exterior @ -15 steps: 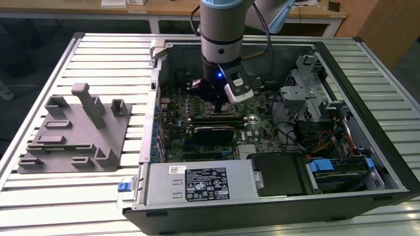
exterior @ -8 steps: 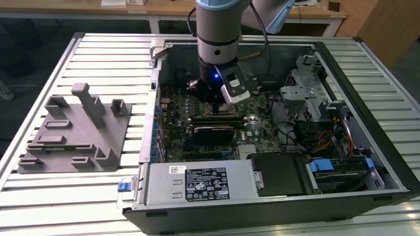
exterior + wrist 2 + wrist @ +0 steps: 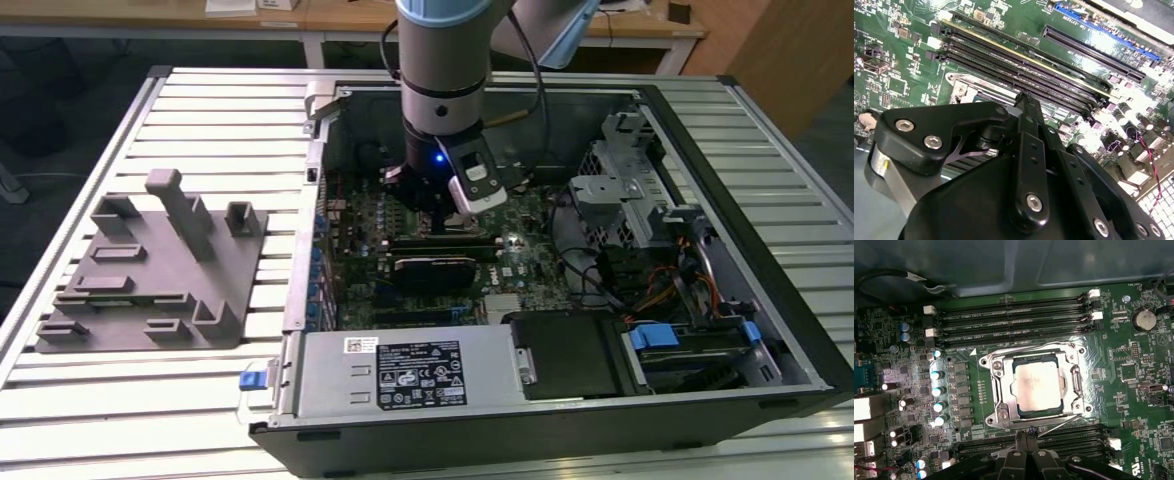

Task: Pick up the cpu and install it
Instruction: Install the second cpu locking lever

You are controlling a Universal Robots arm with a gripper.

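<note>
In the exterior view, the arm was seen reaching down into an open computer case [image 3: 747, 140] that lay on a slatted metal table [image 3: 200, 120]. The gripper [image 3: 430, 200] was held low over the green motherboard [image 3: 534, 270], just above the memory slots. A grey plastic fixture block [image 3: 154, 270] with slots and posts was set on the table, at the exterior view's left, well apart from the case. A power supply [image 3: 400, 372] was seen along the near edge of the case, beside a black drive bay [image 3: 574, 355].

In the second wrist view, the black gripper [image 3: 1021, 100] body was seen from close behind, with its fingers [image 3: 1026, 107] drawn together to a narrow tip above the motherboard [image 3: 904, 65]. Nothing was seen held between them. Long dark memory slots [image 3: 1019, 62] ran just past the tip.

In the first wrist view, the cpu [image 3: 1036, 386] was seen lying flat inside its metal socket frame [image 3: 996, 390], with its silver-grey top exposed. The socket was flanked by memory slots [image 3: 1014, 320] on one side and more slots on the other, where the gripper [image 3: 1023, 436] tip was seen near the socket's edge, apart from the cpu.
</note>
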